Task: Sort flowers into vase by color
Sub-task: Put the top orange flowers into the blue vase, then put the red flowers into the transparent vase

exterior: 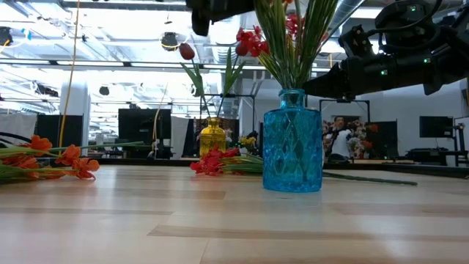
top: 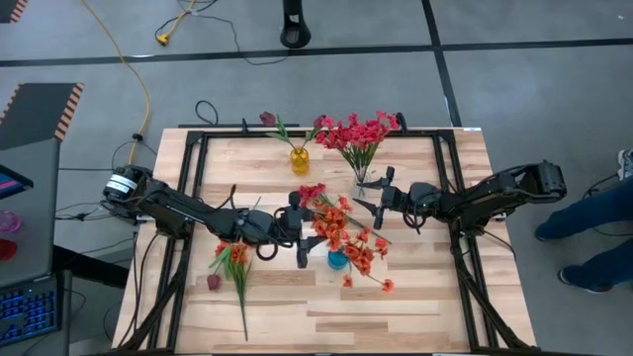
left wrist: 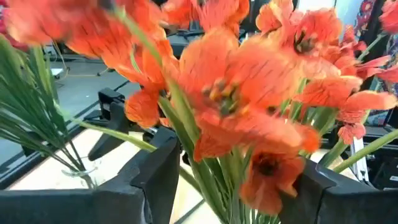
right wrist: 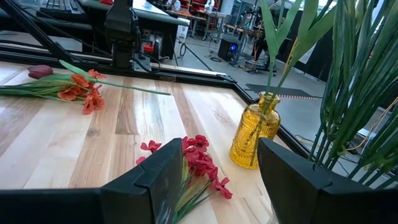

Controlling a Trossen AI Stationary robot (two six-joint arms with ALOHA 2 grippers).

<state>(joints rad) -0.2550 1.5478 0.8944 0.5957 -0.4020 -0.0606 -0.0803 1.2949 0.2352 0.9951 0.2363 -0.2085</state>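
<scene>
A: While the orange-red clustered blooms (left wrist: 236,93) stand in the blue cut-glass vase (exterior: 292,143), what is seen of the left end effector (left wrist: 233,169)?

B: It is held at that bunch with its 2 fingers about half open. The green stems pass through the gap, but no pinch on them is seen, so it is judged open and around them, not gripping.

A: And the right end effector (right wrist: 221,162)?

B: It is parted and empty, well above the pale wooden table (top: 415,287), just beside the clear glass vase of crimson-pink blooms (top: 362,179).

A: Which relation is the next move turned on?

B: 1 loose crimson-pink spray (right wrist: 200,158) lies flat on the table ahead of the right end effector, near the yellow glass vase (right wrist: 254,134). Its long axis is laid roughly along the fingers' pointing direction, stem end nearer, blooms farther. The right arm is judged better placed for it, since the left is occupied, and a turn of the wrist would probably be needed so the stem is crossed.
</scene>
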